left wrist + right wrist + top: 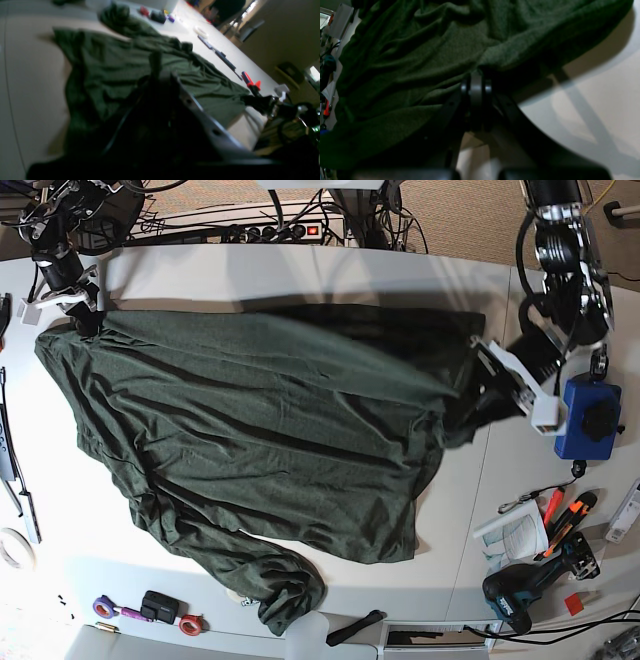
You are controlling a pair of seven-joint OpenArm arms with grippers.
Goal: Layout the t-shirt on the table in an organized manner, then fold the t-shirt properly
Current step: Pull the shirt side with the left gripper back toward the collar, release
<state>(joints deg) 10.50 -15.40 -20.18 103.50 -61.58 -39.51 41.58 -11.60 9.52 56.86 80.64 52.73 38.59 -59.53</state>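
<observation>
t-shirt: dark green knit, long-sleeved, spread wide and wrinkled, one sleeve bunched at the end farthest from both grippers.
corners: one pinched in the right gripper, the opposite one at the left gripper.
table: smooth white, seamed, lying under the cloth.

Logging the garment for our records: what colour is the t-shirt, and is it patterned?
The t-shirt is plain dark forest green, with no pattern visible; the base view shows it best.

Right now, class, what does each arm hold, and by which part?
Both arms hold the t-shirt. The right gripper is shut on a bunched edge of the fabric. The left gripper is shut on the opposite edge, which edge exactly cannot be told.
</observation>
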